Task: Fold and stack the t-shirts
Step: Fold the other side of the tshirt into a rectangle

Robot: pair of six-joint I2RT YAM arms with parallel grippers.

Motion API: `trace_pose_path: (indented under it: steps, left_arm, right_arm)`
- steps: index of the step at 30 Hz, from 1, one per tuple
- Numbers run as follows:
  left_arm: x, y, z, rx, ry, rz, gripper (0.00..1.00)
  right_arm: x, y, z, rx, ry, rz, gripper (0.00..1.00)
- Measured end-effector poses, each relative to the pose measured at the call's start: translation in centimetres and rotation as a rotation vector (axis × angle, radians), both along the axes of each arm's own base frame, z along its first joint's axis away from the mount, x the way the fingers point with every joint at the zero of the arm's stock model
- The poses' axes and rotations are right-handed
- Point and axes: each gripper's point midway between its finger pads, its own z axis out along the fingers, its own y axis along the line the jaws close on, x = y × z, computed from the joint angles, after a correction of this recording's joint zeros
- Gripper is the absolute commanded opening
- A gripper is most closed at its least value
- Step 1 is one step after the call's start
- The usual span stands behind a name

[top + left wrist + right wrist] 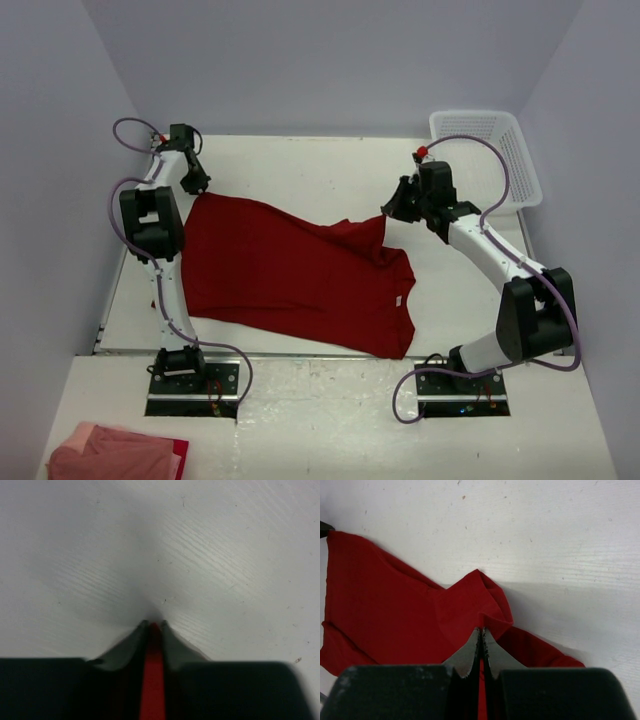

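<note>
A deep red t-shirt (290, 275) lies spread across the table (300, 170), with a small white label (397, 298) near its right edge. My left gripper (195, 185) sits at the shirt's far left corner. In the left wrist view its jaws (153, 625) stand nearly together, with a strip of red cloth (153, 680) pinched between them. My right gripper (388, 212) is shut on a far right corner of the shirt and holds it bunched up. In the right wrist view the red cloth (385, 605) fans out from the closed tips (481, 628).
A white mesh basket (490, 150) stands at the back right corner. A pink cloth (110, 455) lies on the near ledge at bottom left, in front of the left arm's base. Grey walls close in both sides and the back.
</note>
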Motion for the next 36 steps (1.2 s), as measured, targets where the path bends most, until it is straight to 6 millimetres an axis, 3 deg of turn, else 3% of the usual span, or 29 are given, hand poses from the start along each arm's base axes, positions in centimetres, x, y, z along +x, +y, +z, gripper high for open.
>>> trace_pose_path:
  steps: [1,10,14,19,25,32,36]
  left_arm:
    - [0.0,0.0,0.0,0.001,0.0,0.004,0.0]
    - [0.0,0.1,0.1,0.01,-0.005,-0.001,0.0]
    - [-1.2,0.2,0.4,0.022,0.011,0.007,0.0]
    - [-2.5,0.2,2.9,0.037,-0.016,0.018,0.0]
    - [-2.4,0.1,6.6,0.046,-0.097,0.026,0.0]
    - [-3.0,-0.1,7.4,0.057,-0.104,0.026,0.0]
    - [-3.3,0.2,7.8,0.078,-0.104,0.037,0.0]
  right_arm:
    - [0.0,0.0,0.0,0.001,0.0,-0.003,0.0]
    - [0.1,-0.2,0.0,0.002,0.001,-0.006,0.0]
    - [0.1,-0.2,0.0,0.002,0.002,-0.006,0.0]
    - [0.1,-0.2,0.0,0.002,0.001,-0.007,0.0]
    - [0.1,-0.2,-0.1,0.001,0.002,-0.008,0.0]
    - [0.7,-0.7,-0.8,-0.035,0.02,-0.026,0.0]
    - [2.5,-1.5,0.0,-0.069,-0.006,-0.052,0.0]
